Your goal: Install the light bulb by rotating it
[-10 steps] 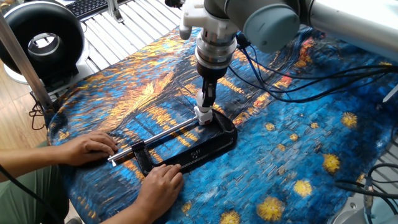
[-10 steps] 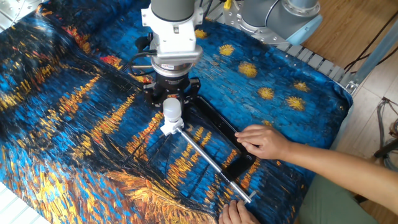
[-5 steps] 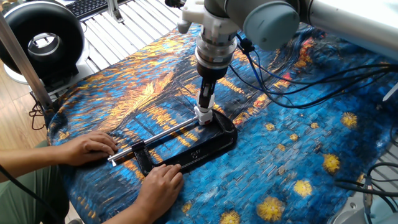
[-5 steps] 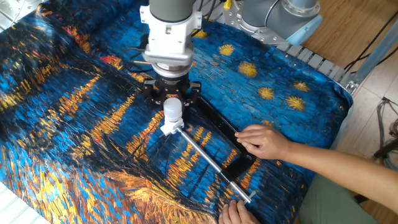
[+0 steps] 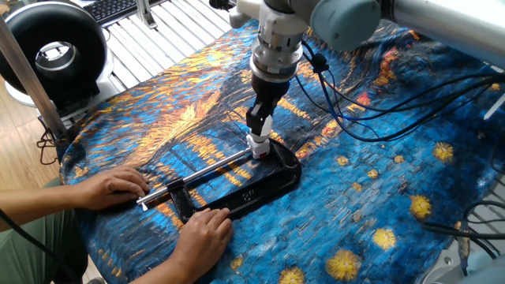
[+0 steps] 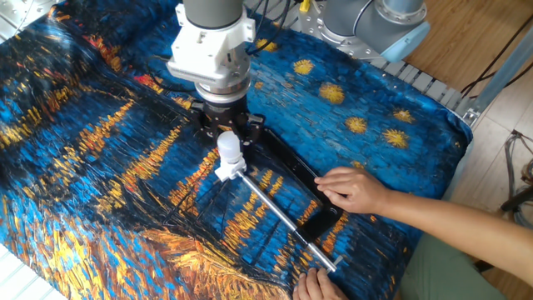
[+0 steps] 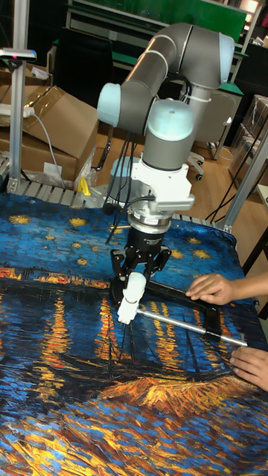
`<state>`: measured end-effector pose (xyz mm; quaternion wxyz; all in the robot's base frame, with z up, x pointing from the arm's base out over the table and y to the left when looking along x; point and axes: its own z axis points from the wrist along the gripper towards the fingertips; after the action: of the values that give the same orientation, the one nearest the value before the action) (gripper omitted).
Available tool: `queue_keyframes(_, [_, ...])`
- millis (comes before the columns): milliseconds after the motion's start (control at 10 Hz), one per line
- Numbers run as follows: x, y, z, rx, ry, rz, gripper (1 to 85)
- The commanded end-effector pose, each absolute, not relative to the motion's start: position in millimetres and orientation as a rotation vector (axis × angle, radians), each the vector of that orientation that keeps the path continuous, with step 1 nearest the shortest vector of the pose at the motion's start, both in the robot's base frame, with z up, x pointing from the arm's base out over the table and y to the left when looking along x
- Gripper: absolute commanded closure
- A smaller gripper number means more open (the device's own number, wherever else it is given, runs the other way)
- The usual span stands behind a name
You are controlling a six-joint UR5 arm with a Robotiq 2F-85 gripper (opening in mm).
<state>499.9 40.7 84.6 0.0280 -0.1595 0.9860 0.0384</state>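
The arm has turned and tipped a bit since before. Its fingers (image 6: 226, 136) hold the light bulb (image 6: 229, 151), so the bulb is likely screwing in.

Your gripper (image 6: 226, 137) stands directly over the light bulb (image 6: 229, 151), blocking access from above. Two hands (image 5: 118, 189) (image 5: 203, 230) flank the black clamp (image 5: 260, 188) and its rod (image 6: 283, 222); the cloth (image 5: 379, 181) beyond lies open.

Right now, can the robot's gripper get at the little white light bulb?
Probably yes. The gripper hangs right over the light bulb, its jaws around or just above the top, with nothing in the way. The person's hand is off to the side on the black clamp.
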Motion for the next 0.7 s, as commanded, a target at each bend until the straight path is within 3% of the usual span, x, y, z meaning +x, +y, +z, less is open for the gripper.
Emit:
queue_keyframes(0, [500.6, 40.5, 86.7, -0.426, 3.059, 0.170, 46.0])
queue_keyframes(200, [489.8, 42.2, 85.3, -0.492, 3.089, 0.196, 27.7])
queue_keyframes(600, [486.0, 38.9, 85.3, -0.594, 3.091, 0.163, 18.3])
